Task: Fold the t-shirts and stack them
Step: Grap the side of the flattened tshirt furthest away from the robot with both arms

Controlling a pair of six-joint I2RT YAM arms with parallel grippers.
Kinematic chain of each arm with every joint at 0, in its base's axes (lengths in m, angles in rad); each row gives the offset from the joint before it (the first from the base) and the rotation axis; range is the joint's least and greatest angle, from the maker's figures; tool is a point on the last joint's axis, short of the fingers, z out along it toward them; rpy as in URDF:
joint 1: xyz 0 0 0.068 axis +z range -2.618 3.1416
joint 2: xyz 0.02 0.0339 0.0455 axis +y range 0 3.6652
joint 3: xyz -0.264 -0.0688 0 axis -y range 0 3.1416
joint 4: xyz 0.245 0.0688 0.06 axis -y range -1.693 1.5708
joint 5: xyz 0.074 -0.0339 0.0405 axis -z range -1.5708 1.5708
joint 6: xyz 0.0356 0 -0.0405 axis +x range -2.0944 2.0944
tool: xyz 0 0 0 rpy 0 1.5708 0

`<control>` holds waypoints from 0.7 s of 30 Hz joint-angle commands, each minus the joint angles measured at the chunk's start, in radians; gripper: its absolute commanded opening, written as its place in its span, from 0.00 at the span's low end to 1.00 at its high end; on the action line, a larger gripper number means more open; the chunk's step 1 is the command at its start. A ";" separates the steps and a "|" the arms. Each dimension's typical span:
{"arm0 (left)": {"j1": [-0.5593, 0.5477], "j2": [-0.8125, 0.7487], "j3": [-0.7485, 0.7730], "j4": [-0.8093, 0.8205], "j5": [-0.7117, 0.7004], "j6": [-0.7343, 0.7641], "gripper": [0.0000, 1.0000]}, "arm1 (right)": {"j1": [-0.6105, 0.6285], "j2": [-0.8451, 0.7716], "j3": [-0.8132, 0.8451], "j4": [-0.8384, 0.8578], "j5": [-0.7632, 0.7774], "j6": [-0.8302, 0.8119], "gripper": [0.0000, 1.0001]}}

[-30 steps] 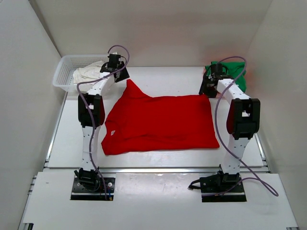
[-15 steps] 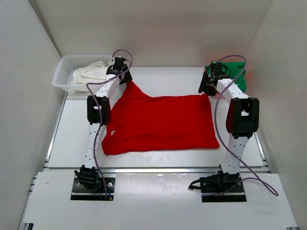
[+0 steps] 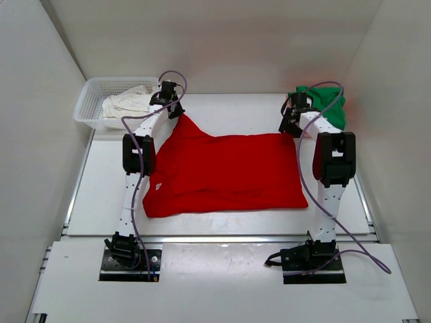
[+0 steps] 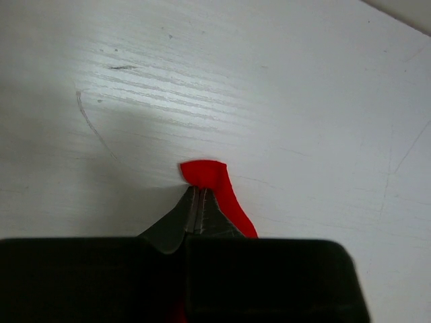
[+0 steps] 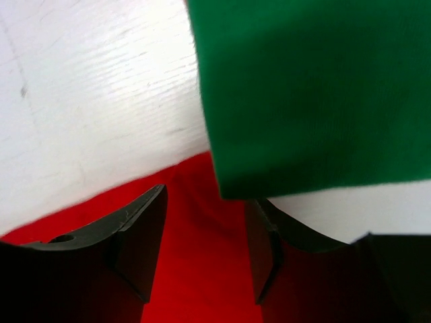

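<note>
A bright red t-shirt (image 3: 229, 171) lies spread flat across the middle of the table. Its far left corner rises to a point, and my left gripper (image 3: 174, 111) is shut on that tip. In the left wrist view the jaws (image 4: 196, 192) are pressed together with a red tip (image 4: 205, 176) poking out past them. My right gripper (image 3: 290, 126) hovers open over the shirt's far right corner, with red cloth (image 5: 195, 269) between its fingers (image 5: 145, 229). A green t-shirt (image 5: 310, 87) lies just beyond, its edge over the right fingertip.
A white mesh basket (image 3: 89, 101) at the far left holds an off-white t-shirt (image 3: 124, 102). The green t-shirt (image 3: 330, 108) sits at the far right, close to the side wall. White walls enclose the table on three sides.
My left arm moved right to the red shirt's far left corner and its jaws shut on the tip. The right arm shifted slightly toward the far right corner, jaws a little wider.
</note>
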 commanded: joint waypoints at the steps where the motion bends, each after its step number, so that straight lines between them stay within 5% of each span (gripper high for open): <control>1: 0.001 -0.067 -0.030 -0.012 0.034 0.004 0.00 | 0.004 0.033 0.067 0.025 0.097 0.042 0.47; 10: 0.008 -0.163 -0.169 0.072 0.067 0.010 0.00 | 0.012 0.151 0.189 -0.057 0.105 0.049 0.47; 12: 0.009 -0.174 -0.180 0.072 0.067 0.013 0.00 | 0.009 0.181 0.223 -0.089 0.093 0.043 0.23; 14: 0.011 -0.182 -0.191 0.068 0.076 0.013 0.00 | 0.009 0.182 0.239 -0.111 0.108 0.036 0.11; 21: 0.012 -0.226 -0.143 0.040 0.106 0.018 0.00 | 0.035 0.047 0.113 0.027 0.119 -0.004 0.03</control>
